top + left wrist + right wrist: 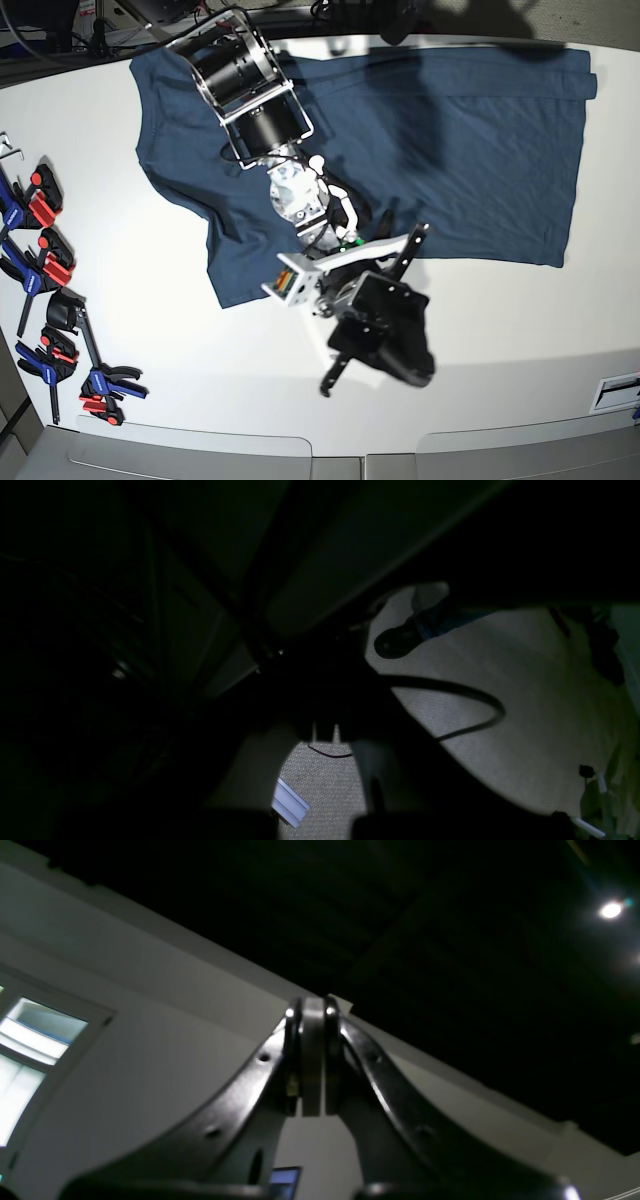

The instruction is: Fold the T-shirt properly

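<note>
**Base view: T-shirt flat with its far side folded over, right arm above it, nothing gripped**

Base view shows the T-shirt (pixel 440 150) spread flat across the far half of the white worktop (pixel 200 350), its long axis running across the picture, the hem edge at the picture's right and a sleeve at the picture's left. A fold is visible along the far edge; in my judgement the task has started.

The right arm reaches out over the garment's near edge. Its right end effector (pixel 385 335) hangs above bare worktop, just on the near side of the shirt, so the cloth lies beyond and beneath the arm. The right wrist view has the camera pointing up at wall and ceiling; the two fingers (pixel 295 1055) stand pressed together, closed on nothing.

The left end effector is not identifiable in the base view. The left wrist view is mostly dark, showing floor and a cable; I take it as closed and empty.

The right arm is the nearer to the shirt.

Clamps (pixel 45 270) lie along the worktop's left edge, well apart from the shirt.
</note>
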